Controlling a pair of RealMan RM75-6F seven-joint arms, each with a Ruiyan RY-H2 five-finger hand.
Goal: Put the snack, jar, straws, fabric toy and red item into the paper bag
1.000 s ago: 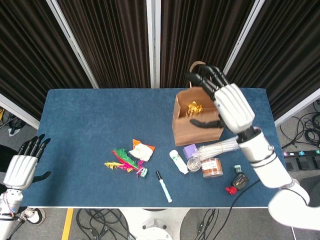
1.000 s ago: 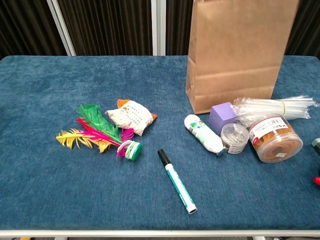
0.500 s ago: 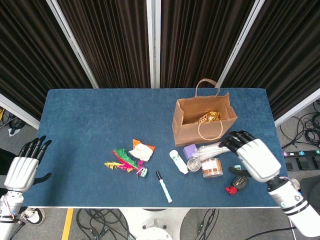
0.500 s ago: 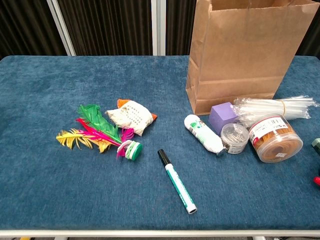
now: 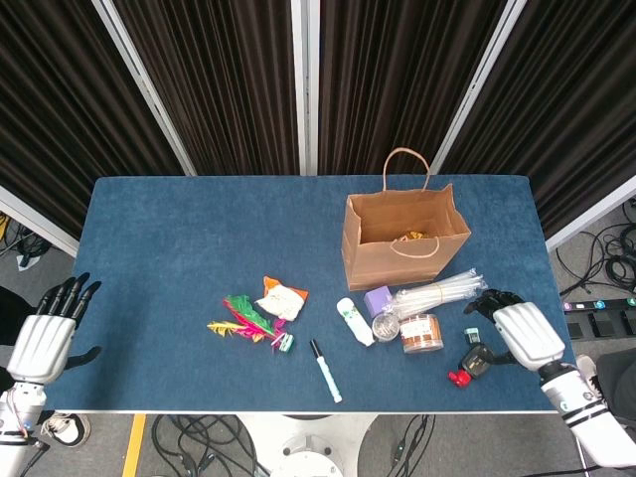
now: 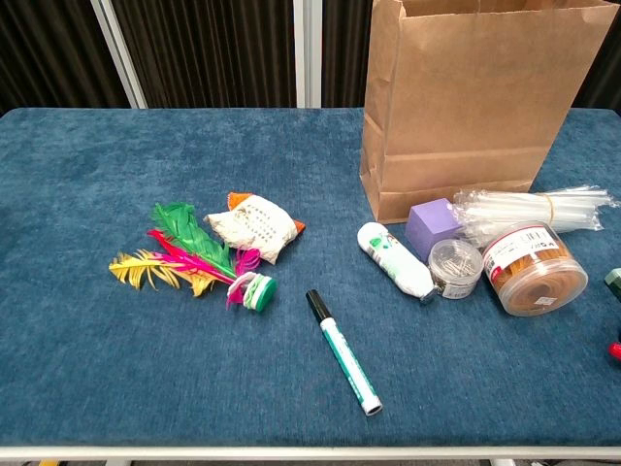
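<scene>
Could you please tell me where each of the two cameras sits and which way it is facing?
Head view: high above the near table edge, looking steeply down on the whole table; left hand and right hand show at the bottom corners.
Chest view: low at the near edge, looking across the tabletop; no hand shows.
Both share the paper bag, straws and marker.

You have a blue-clothed table [image 5: 179, 238] in front of you. Toward its far right the paper bag [image 5: 402, 238] stands upright and open. Just in front of the bag lie the bundle of straws [image 5: 437, 293], a purple block [image 6: 432, 225], a white tube [image 6: 394, 259], a small clear tub [image 6: 455, 267] and the orange-filled jar [image 6: 534, 269]. Further right sits the red item [image 5: 457, 378]. Near the middle lie the fabric toy [image 6: 254, 225], a feathered shuttlecock [image 6: 199, 260] and a marker [image 6: 343, 351].
</scene>
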